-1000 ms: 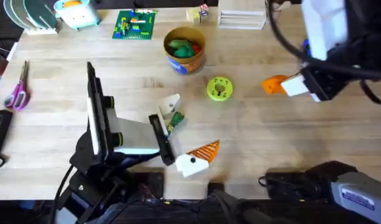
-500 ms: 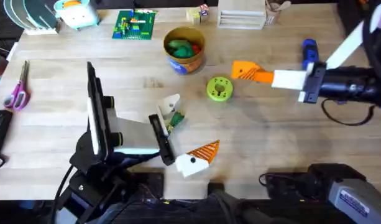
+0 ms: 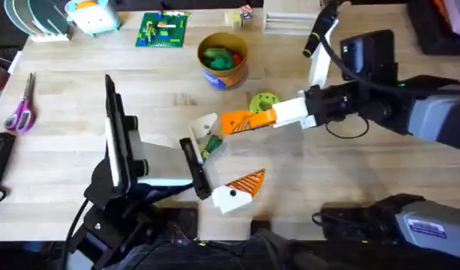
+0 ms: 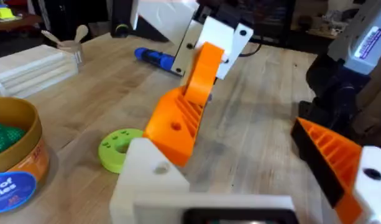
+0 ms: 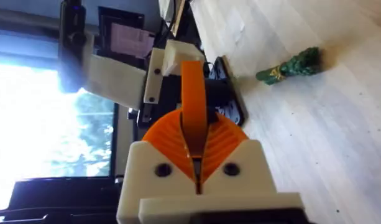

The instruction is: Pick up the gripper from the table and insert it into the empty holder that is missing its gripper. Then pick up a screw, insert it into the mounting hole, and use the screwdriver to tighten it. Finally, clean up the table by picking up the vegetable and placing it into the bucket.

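Observation:
My right gripper (image 3: 263, 118) is shut on the orange ribbed gripper (image 3: 233, 123), holding it low over the table (image 3: 350, 172). The wedge's tip (image 4: 171, 127) meets the white empty holder (image 4: 150, 180), one finger of my open left gripper (image 3: 223, 156); its other finger carries an orange pad (image 4: 336, 155). The right wrist view shows the pads (image 5: 224, 140) pinching the wedge (image 5: 192, 93), with the holder (image 5: 168, 62) beyond. The green vegetable (image 3: 211, 145) lies between the left fingers. The yellow bucket (image 3: 223, 58) stands behind. The blue screwdriver (image 4: 156, 59) lies farther back.
A lime-green disc (image 3: 265, 101) lies just behind the right fingers. Scissors (image 3: 21, 109) rest at the left edge. A green brick plate (image 3: 162, 30) and a white slatted stand (image 3: 290, 19) sit along the far edge. The bucket holds green and red items.
The right arm has swung left across the table, carrying the orange wedge from the right side to the left arm's empty holder. The left arm has not moved.

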You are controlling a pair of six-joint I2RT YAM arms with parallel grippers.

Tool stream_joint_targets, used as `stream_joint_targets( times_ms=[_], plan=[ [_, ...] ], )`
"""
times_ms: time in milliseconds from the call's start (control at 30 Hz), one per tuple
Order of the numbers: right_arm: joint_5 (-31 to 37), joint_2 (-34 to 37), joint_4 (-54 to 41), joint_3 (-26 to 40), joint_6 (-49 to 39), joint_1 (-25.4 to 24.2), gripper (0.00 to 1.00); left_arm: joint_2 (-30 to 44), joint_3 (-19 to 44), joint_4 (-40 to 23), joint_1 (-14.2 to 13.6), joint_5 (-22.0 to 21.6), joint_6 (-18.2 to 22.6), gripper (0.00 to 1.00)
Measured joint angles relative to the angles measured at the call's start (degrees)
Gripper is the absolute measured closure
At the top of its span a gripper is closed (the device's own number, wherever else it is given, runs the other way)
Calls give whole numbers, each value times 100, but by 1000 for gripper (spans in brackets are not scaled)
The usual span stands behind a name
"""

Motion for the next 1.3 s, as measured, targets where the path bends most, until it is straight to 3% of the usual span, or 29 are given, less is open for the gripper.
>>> stream_joint_targets(
  times_ms=[200,500,867,1300],
  plan=[
    [-337,608,268,0,506,194,989,-2,0,-4,0,-40,-24,8],
    [-422,626,608,0,1004,312,989,-2,0,5,4,-179,-19,8],
    [-819,626,624,0,1145,452,989,0,0,1,-2,-39,-23,8],
    [-568,626,782,0,1358,452,990,0,0,-4,0,-24,-43,8]
  ],
)
